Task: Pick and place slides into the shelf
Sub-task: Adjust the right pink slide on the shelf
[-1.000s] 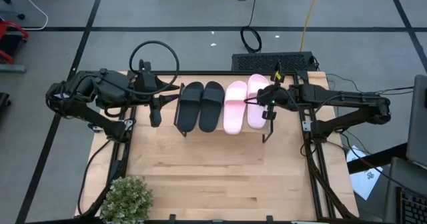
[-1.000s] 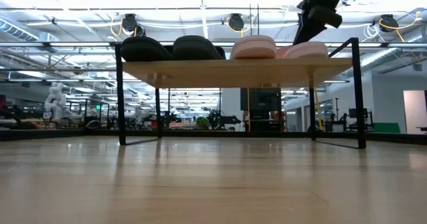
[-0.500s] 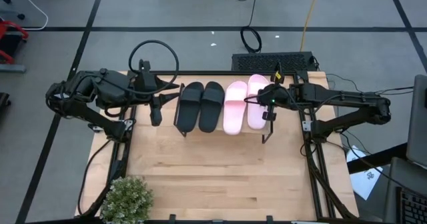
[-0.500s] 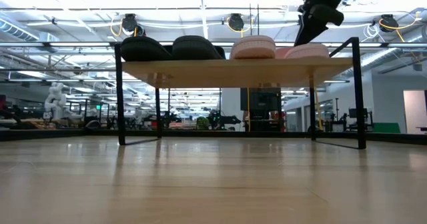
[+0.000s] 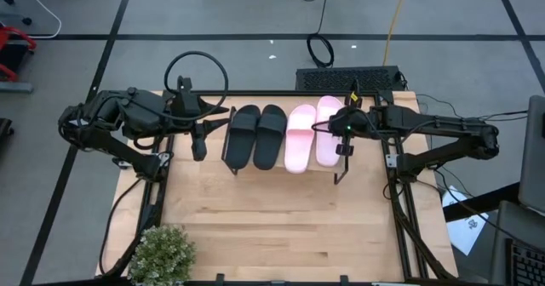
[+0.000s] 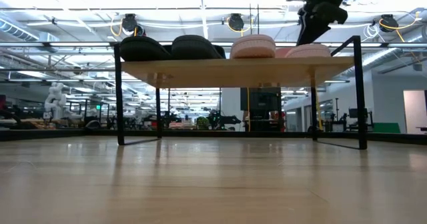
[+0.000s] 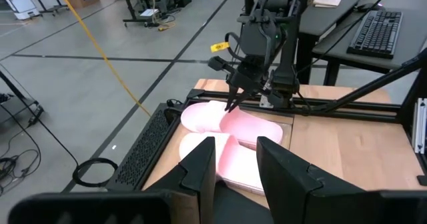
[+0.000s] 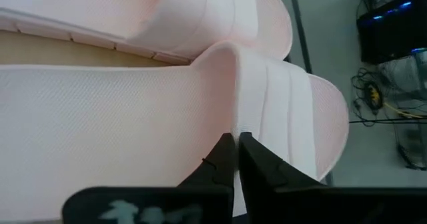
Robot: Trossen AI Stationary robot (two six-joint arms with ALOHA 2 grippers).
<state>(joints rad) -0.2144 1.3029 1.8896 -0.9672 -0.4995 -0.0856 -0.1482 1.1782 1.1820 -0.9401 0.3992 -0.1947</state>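
Observation:
All four slides lie side by side on the shelf's (image 6: 233,67) wooden top. The black pair (image 5: 256,136) is on its left half and the pink pair (image 5: 300,138) on its right. My right gripper (image 5: 344,131) hangs over the rightmost pink slide (image 5: 329,129), its fingers shut at that slide's strap. The right wrist view shows the fingers (image 8: 235,151) closed around the strap's edge. My left gripper (image 5: 199,141) waits open beside the shelf's left end, touching nothing. Its two fingers (image 7: 237,164) point along the shelf toward the pink slides. My right gripper pinches the free edge of the rightmost pink slide's strap (image 8: 232,121) between its two fingertips (image 8: 223,152). It comes from above, slanting in from the table's right. The slide rests flat with its sole on the shelf top (image 6: 305,51).
A potted plant (image 5: 162,252) stands at the table's near left corner. A black frame (image 5: 398,201) runs round the table, and a keyboard (image 5: 349,77) lies past the right edge. Bare wooden tabletop (image 5: 281,218) stretches in front of the shelf.

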